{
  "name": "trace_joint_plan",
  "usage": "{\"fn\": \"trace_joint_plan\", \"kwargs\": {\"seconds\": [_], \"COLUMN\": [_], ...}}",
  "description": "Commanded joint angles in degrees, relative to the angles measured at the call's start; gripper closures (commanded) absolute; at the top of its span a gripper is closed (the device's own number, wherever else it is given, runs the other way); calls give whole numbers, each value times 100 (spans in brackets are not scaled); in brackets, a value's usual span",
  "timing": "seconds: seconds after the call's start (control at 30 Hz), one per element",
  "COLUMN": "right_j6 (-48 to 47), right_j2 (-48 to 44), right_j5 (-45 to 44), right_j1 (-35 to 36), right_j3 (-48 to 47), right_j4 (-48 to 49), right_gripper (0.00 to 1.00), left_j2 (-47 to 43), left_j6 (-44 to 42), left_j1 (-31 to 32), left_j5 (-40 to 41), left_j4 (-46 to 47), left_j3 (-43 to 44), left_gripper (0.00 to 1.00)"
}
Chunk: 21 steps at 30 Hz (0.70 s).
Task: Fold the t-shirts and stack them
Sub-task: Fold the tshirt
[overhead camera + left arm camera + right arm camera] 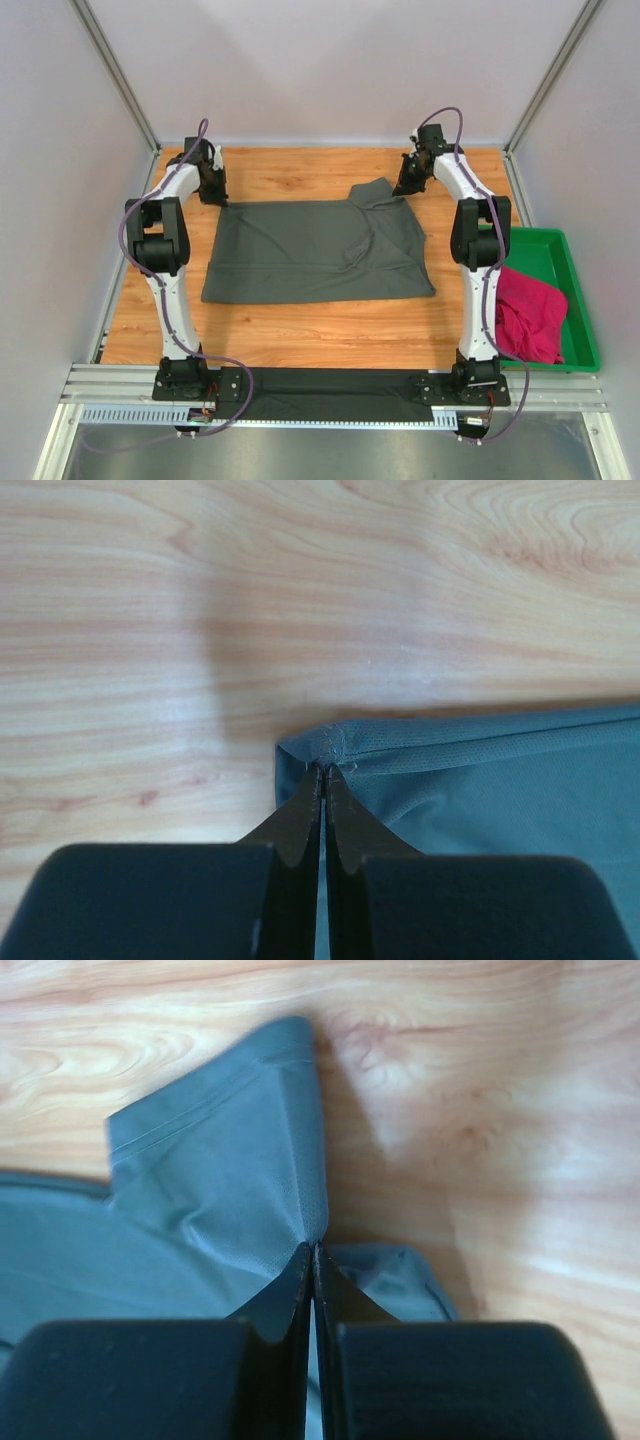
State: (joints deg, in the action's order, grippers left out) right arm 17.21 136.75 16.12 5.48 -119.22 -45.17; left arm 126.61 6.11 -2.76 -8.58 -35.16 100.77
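Note:
A dark charcoal grey t-shirt (315,250) lies spread flat in the middle of the wooden table. My left gripper (216,192) is at its far left corner, jaws shut on that corner of the grey t-shirt (420,780) with cloth pinched at my left gripper's tip (324,770). My right gripper (408,183) is at the far right, shut on a fold of the grey t-shirt (220,1180) beside the sleeve; my right gripper's tip (312,1247) pinches raised cloth. A magenta-pink t-shirt (530,312) lies crumpled in the green tray.
The green plastic tray (565,290) stands off the table's right edge, next to the right arm's base. Bare wood (300,170) runs along the back of the table, and pale walls close in on three sides.

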Motion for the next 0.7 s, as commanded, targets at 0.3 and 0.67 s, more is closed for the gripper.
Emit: {"fn": "trace_joint_plan", "kwargs": {"seconds": [0.3, 0.67], "right_j6": [282, 511], "right_j2": [-1598, -2661], "right_j5": [-47, -12], "right_j1": [15, 15], "right_j3": [1013, 2403], "right_j4": [-18, -405], "right_gripper": [100, 100], "left_j2": [-1085, -1990], "left_j6": [188, 198], "left_j1": [-31, -22], "left_j5": [154, 497], "left_j4": [-175, -474], "left_j3": [-646, -1577], "left_gripper": [100, 100]}}
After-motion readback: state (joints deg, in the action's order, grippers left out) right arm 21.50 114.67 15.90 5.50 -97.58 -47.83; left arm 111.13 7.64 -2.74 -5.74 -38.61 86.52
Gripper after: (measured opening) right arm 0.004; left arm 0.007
